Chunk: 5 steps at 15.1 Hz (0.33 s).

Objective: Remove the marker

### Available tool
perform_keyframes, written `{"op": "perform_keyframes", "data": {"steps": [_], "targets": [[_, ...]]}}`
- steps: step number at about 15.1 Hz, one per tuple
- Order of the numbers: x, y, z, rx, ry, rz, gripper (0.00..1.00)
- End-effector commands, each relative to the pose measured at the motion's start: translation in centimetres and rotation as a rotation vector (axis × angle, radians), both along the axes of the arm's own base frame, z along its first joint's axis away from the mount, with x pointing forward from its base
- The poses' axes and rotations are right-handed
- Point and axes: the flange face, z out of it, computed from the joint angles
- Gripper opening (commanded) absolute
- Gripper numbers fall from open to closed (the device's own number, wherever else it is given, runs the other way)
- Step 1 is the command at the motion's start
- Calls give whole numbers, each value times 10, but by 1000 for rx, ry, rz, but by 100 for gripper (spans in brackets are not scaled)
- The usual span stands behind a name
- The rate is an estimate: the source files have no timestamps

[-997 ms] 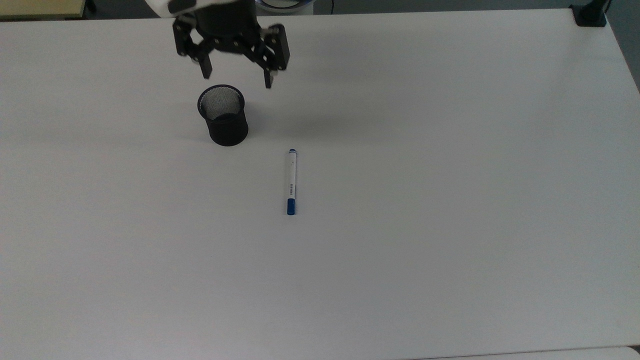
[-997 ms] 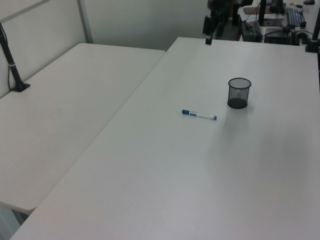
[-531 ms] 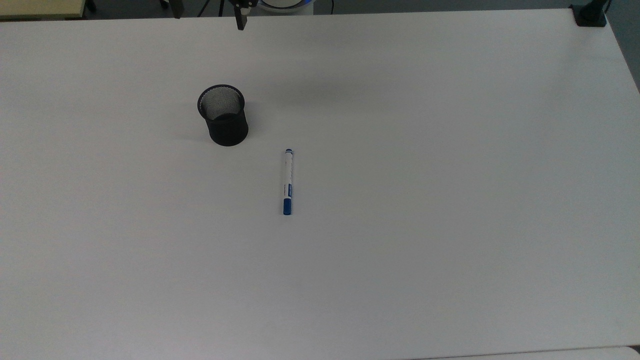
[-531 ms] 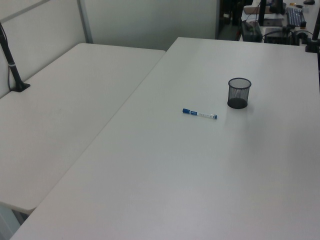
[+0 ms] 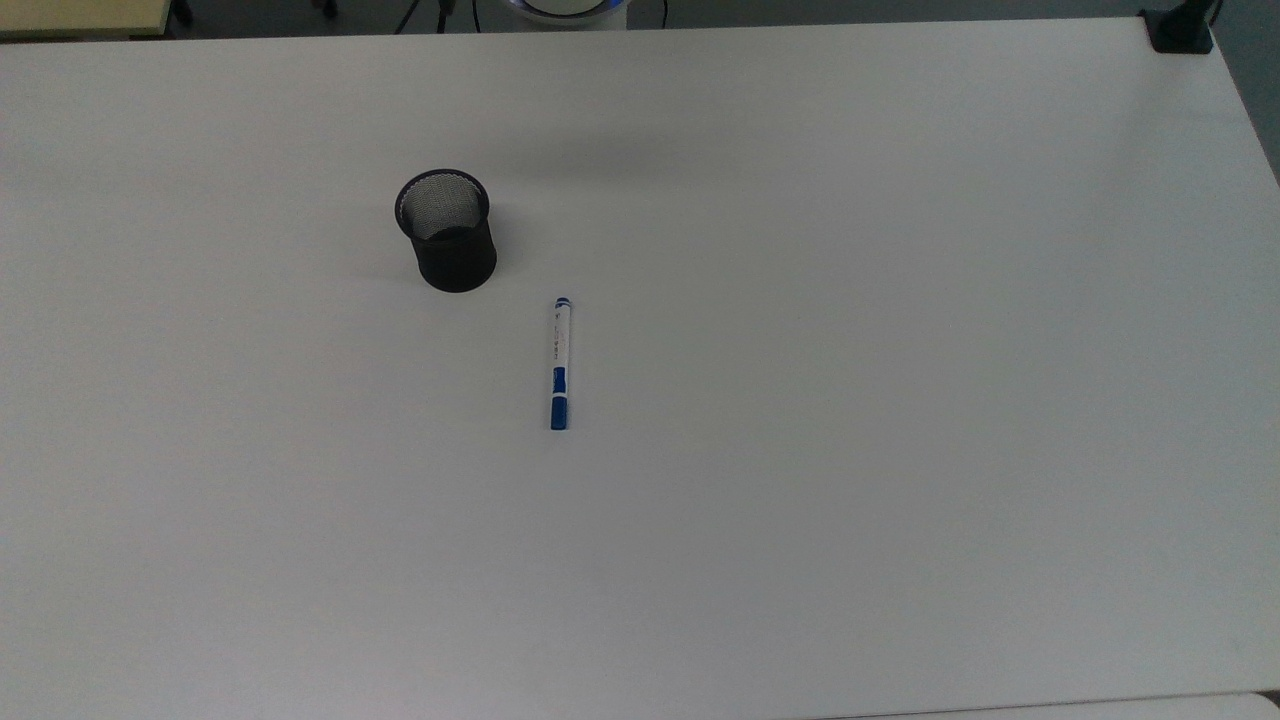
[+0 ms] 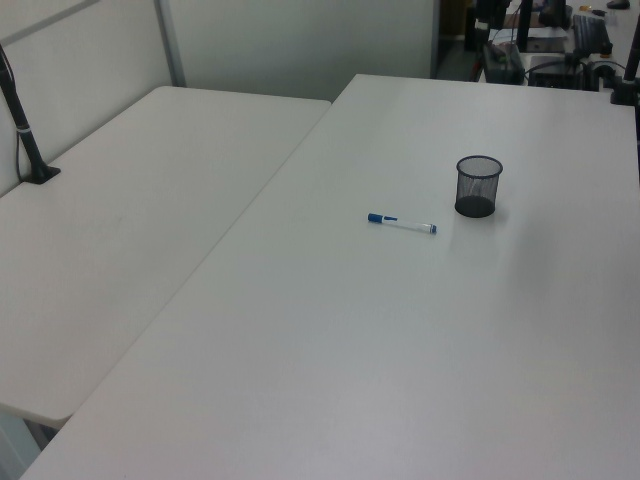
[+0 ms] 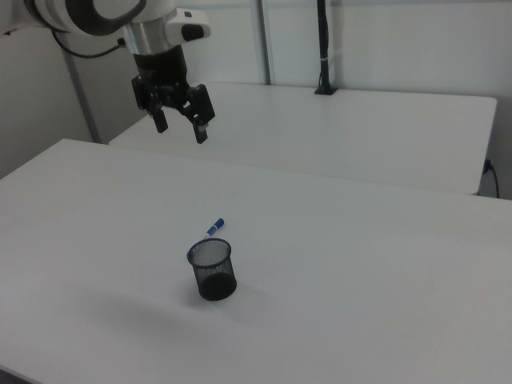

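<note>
Marker: slim white-barrelled marker pen with blue cap (image 5: pixel 560 364), flat on the white table (image 5: pixel 900 400), just beside the cup, clear of it.
Cup: black wire-mesh cup (image 5: pixel 446 229), upright, seemingly empty.
Progress: removal apparently done; nothing left but perhaps parking the arm.
Gripper: black two-finger gripper (image 7: pixel 180 122), spread wide, holding nothing.
Arm pose: raised high above the table, wrist pointing down, well apart from cup and marker in the right view.

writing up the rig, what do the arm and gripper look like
In the right view, the arm is glossy white with rounded casings and dark grey joint bands, ending in a silver-grey wrist collar. A dark cable runs off behind it. The gripper is all black, with two slim fingers on angular linkages.
</note>
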Motion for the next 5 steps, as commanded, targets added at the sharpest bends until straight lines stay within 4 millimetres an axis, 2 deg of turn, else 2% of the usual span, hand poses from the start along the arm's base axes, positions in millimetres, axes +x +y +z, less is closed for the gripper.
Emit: {"op": "perform_keyframes", "data": {"steps": [1, 5], "targets": [[-3, -1, -4, 6, -29, 34, 100], [-3, -1, -3, 0, -31, 31, 100]]}}
